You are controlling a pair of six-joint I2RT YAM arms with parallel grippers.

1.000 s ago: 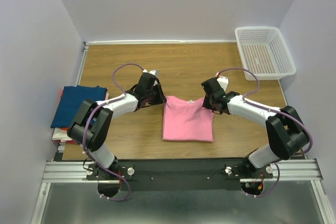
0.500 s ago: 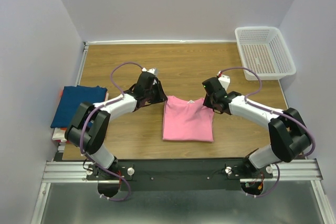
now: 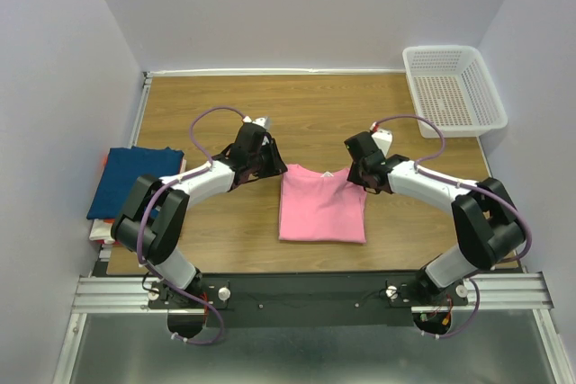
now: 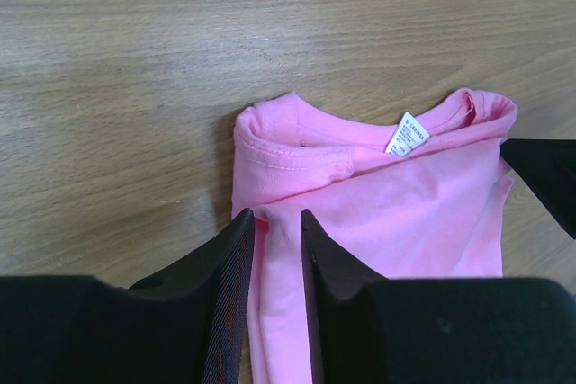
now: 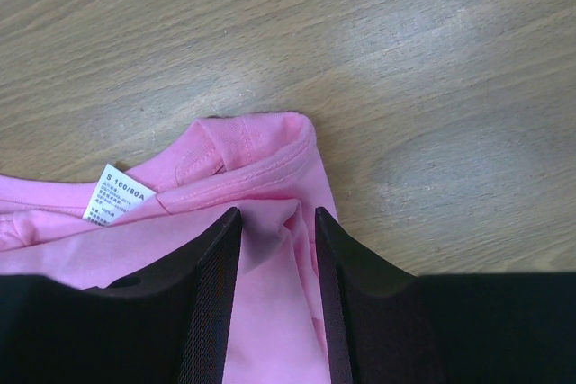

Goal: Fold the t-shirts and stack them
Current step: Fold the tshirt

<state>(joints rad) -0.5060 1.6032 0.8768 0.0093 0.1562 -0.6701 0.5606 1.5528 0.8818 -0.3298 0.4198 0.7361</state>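
The bright pink t-shirt (image 3: pixel 321 211) lies folded into a narrow rectangle at the middle of the table, collar to the far side. My left gripper (image 3: pixel 269 169) is at its far left corner. In the left wrist view the gripper (image 4: pixel 275 214) is partly open with pink cloth (image 4: pixel 405 213) between the fingers. My right gripper (image 3: pixel 364 179) is at the far right corner. In the right wrist view the gripper (image 5: pixel 277 213) is still partly open around a puckered fold of the shirt (image 5: pixel 243 155) just below the collar. The white label shows in both wrist views.
A folded dark blue t-shirt (image 3: pixel 130 179) tops a stack at the table's left edge, with other cloth showing under it (image 3: pixel 102 227). A white mesh basket (image 3: pixel 454 87) stands at the far right corner. Bare wood table (image 3: pixel 315 114) lies beyond the shirt.
Almost nothing. The right arm's elbow has shifted slightly. Both grippers stay at the shirt's collar corners.
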